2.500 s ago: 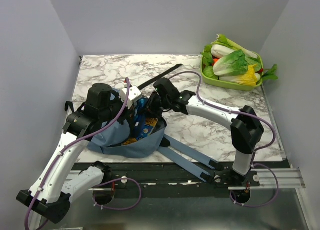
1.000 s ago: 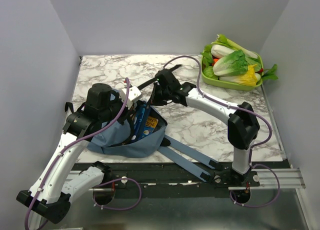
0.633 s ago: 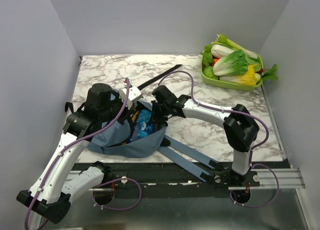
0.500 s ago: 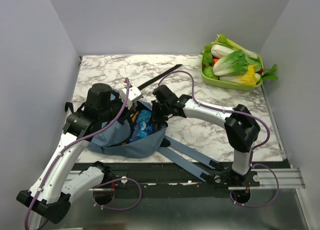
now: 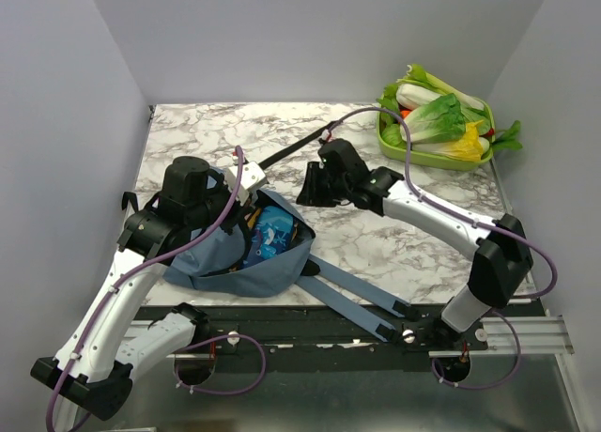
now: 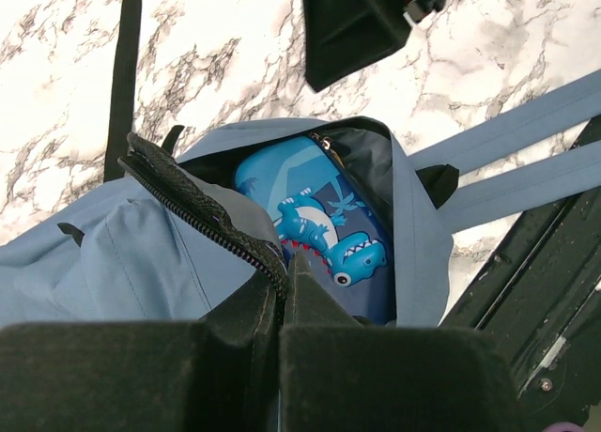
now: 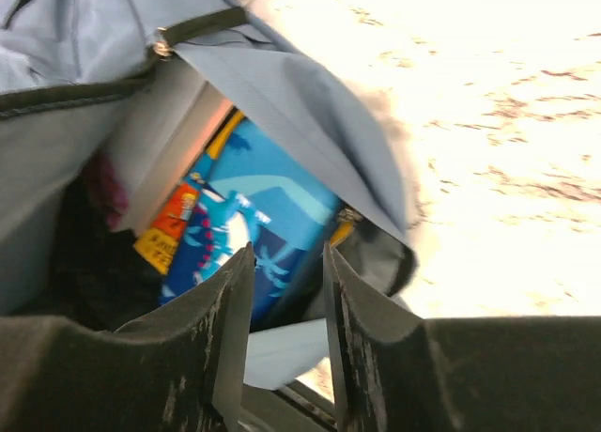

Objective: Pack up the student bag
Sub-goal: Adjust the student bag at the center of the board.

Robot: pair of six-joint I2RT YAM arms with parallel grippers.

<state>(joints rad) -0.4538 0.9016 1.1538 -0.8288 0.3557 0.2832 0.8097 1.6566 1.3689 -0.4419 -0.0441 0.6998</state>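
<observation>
Right end effector (image 7: 286, 263) has backed out of the bag mouth since half a second ago. It now hangs over bare marble surface (image 5: 394, 235) just beyond the bag. Blue dinosaur-print case (image 6: 319, 221), previously under that end effector, now sits inside the opening.

Nearest the arm bases: two blue shoulder straps (image 5: 352, 286) trail right along the near edge of the surface.

Student bag (image 5: 230, 263) lies at near left of the surface, mouth gaping up and right.

Left end effector (image 6: 282, 282): pinched closed on the black zipper rim, lifting that edge so the mouth stays wide.

Inside, beside the case: an orange-labelled item (image 7: 164, 235), not identifiable.

Right end effector, wrist view: jaws a narrow gap apart, nothing between them, facing the bag opening.

Beyond: black strap (image 5: 291, 150) flat on the marble, running diagonally.

Far right corner: green tray (image 5: 441, 160) heaped with leafy vegetables (image 5: 434, 117), well apart from the bag.
</observation>
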